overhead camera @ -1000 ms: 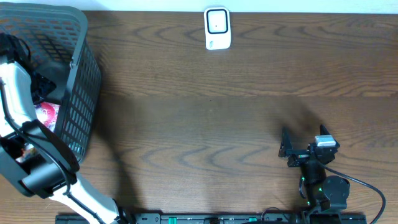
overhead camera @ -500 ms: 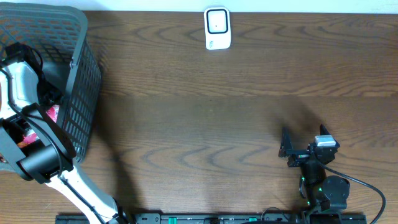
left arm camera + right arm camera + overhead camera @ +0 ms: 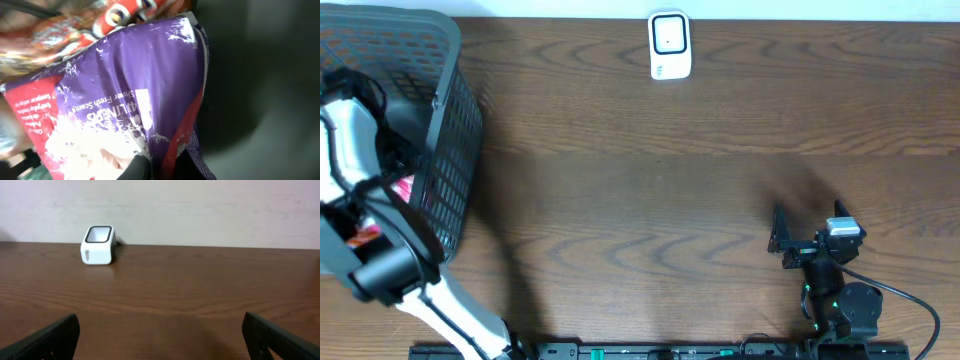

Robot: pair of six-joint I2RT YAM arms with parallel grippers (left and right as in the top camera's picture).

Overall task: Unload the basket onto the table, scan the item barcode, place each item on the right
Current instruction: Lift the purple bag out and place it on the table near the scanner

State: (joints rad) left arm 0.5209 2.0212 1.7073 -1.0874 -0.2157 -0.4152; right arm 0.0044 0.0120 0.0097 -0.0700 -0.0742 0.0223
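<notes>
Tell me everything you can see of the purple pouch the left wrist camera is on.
The purple pouch is glossy, crinkled plastic film with red panels, white splash artwork and white print reading Shower Fresh Scent. It lies tilted in the basket against other colourful packets, its lower edge pinched in the shut left gripper.

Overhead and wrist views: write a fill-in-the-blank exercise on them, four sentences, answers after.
1. The left gripper is down inside the ____.
2. The pouch it pinches is mostly ____.
3. The right gripper stands ____, holding nothing.
4. The scanner on the table is ____.
Missing: basket; purple; open; white.
</notes>
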